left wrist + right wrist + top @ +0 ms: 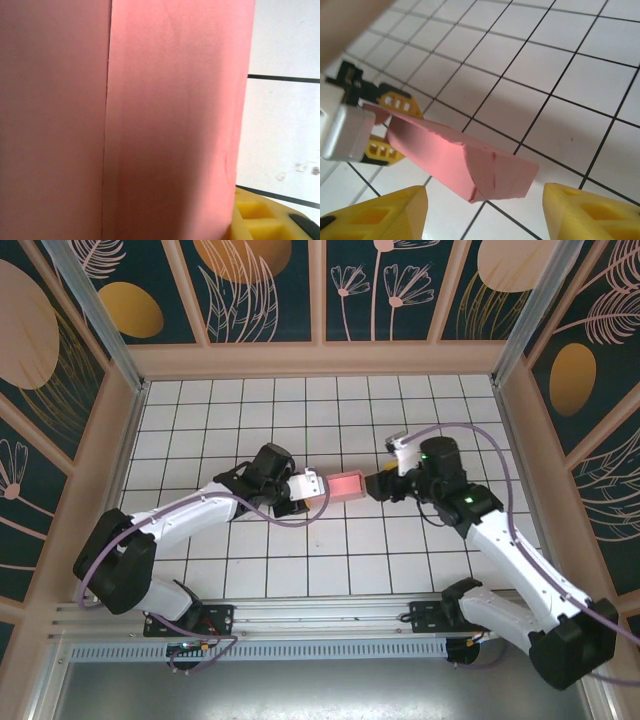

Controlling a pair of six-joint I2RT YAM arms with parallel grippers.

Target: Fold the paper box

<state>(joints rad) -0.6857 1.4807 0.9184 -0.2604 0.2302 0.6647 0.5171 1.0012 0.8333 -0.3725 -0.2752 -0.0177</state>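
- On your left, the left gripper is clamping the left end of the paper box. One yellow finger is pressing above the card and one below.
- The box is hanging between your two grippers over the middle of the tiled table. From the shadow under it, it appears to be lifted slightly off the tiles.
- The body is already reading as a slim pink open-topped tray. The long walls are folded up, and a seam is running down the card in the left wrist view. I'd call the main folds done.
- The end facing right is showing a flap with a dashed crease. It is turning inward but bulging rather than lying flush, so that end looks unfinished to me.
- On your right, the right gripper is moving with its jaws partly open and closing. Its yellow fingers are flanking that bulging end without touching it.
- What is left, by my reckoning, is pressing that right-hand flap flat and tucking it in.
- The left gripper is covering the left end, so I cannot tell whether that end is closed.
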